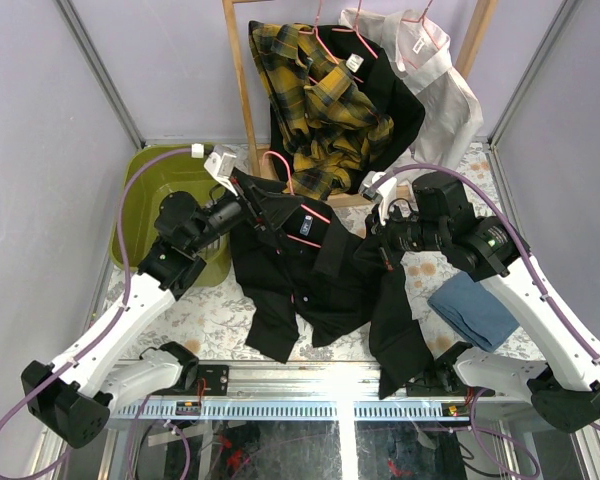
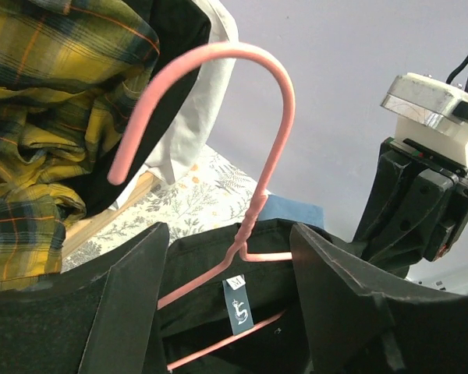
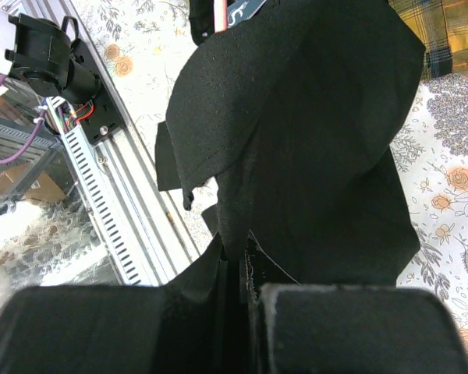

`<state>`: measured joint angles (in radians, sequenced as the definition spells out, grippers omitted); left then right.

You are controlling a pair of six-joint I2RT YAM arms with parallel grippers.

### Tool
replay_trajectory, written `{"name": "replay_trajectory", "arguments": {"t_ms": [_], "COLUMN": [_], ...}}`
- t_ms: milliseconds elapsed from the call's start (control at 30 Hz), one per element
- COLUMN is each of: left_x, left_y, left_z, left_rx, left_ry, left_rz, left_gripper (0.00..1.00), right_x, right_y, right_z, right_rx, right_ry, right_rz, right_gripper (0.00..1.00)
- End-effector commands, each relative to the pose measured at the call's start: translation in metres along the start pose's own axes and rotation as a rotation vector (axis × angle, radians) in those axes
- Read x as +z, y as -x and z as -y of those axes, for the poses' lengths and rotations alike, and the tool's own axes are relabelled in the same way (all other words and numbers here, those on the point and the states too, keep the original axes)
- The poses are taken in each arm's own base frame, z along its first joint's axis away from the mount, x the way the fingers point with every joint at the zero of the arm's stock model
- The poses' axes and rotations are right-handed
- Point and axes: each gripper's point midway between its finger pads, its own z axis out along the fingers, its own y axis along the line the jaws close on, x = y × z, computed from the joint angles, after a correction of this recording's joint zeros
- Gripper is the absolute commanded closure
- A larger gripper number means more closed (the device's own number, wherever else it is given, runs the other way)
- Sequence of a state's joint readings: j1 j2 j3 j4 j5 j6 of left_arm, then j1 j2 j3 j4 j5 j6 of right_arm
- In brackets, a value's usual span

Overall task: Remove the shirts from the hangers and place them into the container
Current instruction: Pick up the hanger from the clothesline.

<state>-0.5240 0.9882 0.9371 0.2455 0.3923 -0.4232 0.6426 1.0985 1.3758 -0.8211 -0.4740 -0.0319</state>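
- Container point(image 1: 160, 180): stands at the table's left side, just behind the left arm.
- Left gripper point(image 1: 248, 207): jaws spread, one on each side of the pink hanger point(image 2: 277, 101) neck.
- Black shirt point(image 1: 280, 270): hangs in the air over the table centre, hanger inside its collar.
- Right gripper point(image 3: 243, 290): jaws pressed together, pinching the black shirt's fabric.

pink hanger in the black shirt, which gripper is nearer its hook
Left. The left gripper straddles the pink hanger just under its hook; the right gripper grips the black shirt farther off.
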Motion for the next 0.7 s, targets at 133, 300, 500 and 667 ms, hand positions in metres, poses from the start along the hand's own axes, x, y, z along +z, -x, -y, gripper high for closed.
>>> {"name": "replay_trajectory", "arguments": {"t_ms": [133, 300, 500, 667], "left_x": [0.0, -0.004, 0.0, 0.003], "left_y": [0.017, 0.02, 0.014, 0.014], "left_z": [0.018, 0.02, 0.017, 0.02], "left_rx": [0.042, 0.01, -0.012, -0.052], "left_ry": [-0.065, -0.071, -0.069, -0.093], "left_rz": [0.095, 0.138, 0.118, 0.138], "left_gripper": [0.45, 0.55, 0.61, 0.66], "right_x": [0.001, 0.001, 0.0, 0.0], "right_y": [0.012, 0.007, 0.008, 0.002], "right_z": [-0.009, -0.011, -0.016, -0.019], "right_rx": [-0.02, -0.017, -0.028, -0.039], "right_ry": [0.047, 0.059, 0.089, 0.11], "right_rz": [0.047, 0.028, 0.034, 0.01], "right_gripper": [1.0, 1.0, 1.0, 1.0]}}
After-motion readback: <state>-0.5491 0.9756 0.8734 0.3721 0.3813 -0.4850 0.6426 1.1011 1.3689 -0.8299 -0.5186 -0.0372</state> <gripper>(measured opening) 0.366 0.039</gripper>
